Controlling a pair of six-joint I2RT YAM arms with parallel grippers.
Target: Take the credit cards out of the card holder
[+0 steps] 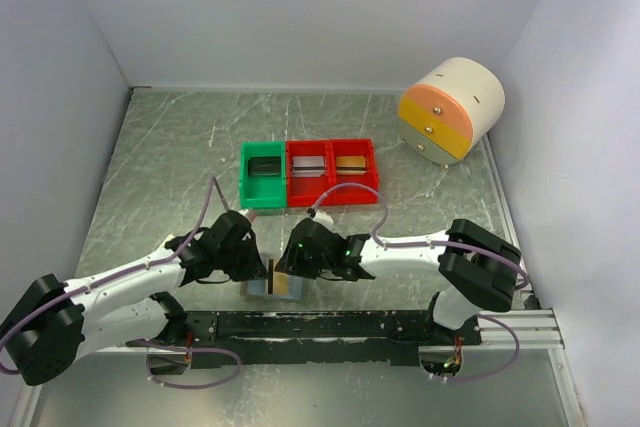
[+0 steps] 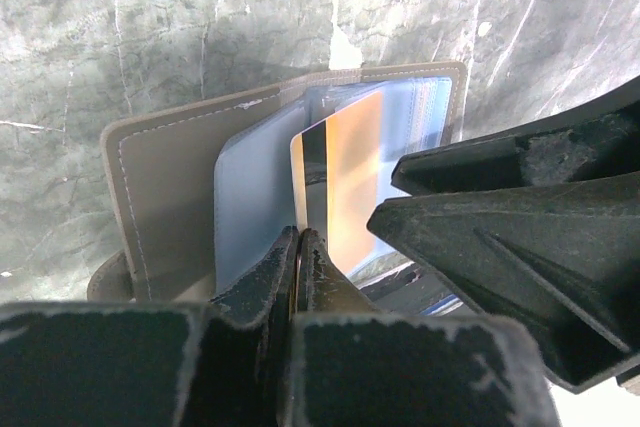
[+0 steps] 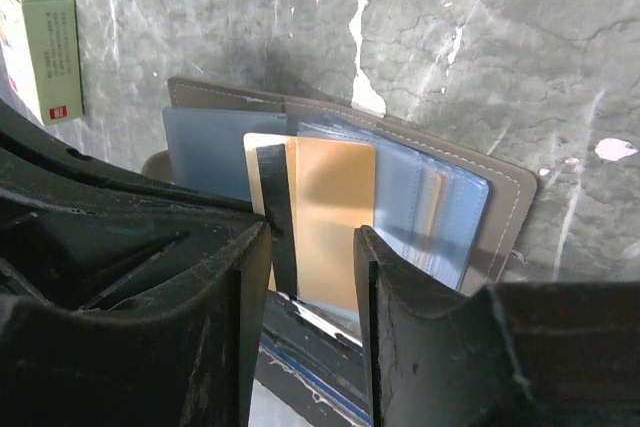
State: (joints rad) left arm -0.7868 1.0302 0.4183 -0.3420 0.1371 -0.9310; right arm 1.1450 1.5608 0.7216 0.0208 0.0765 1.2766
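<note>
The grey card holder [image 1: 257, 289] lies open near the table's front edge, its pale blue pockets fanned up. It shows in the left wrist view [image 2: 170, 187] and the right wrist view [image 3: 505, 197]. An orange-tan credit card [image 2: 350, 172] with a black stripe sticks out of a pocket [image 3: 330, 207]. My left gripper [image 2: 298, 237] is shut on that card's edge [image 1: 262, 269]. My right gripper [image 3: 315, 237] is open, one finger either side of the same card [image 1: 296, 269]. Another card [image 3: 432, 209] sits inside a blue pocket.
A green bin [image 1: 263, 175] and two red bins [image 1: 331, 171] stand in a row behind the holder. A round cream and orange drawer unit [image 1: 450, 109] is at the back right. A small white-and-red box [image 3: 45, 42] lies near the holder. A black rail [image 1: 330, 324] runs along the front.
</note>
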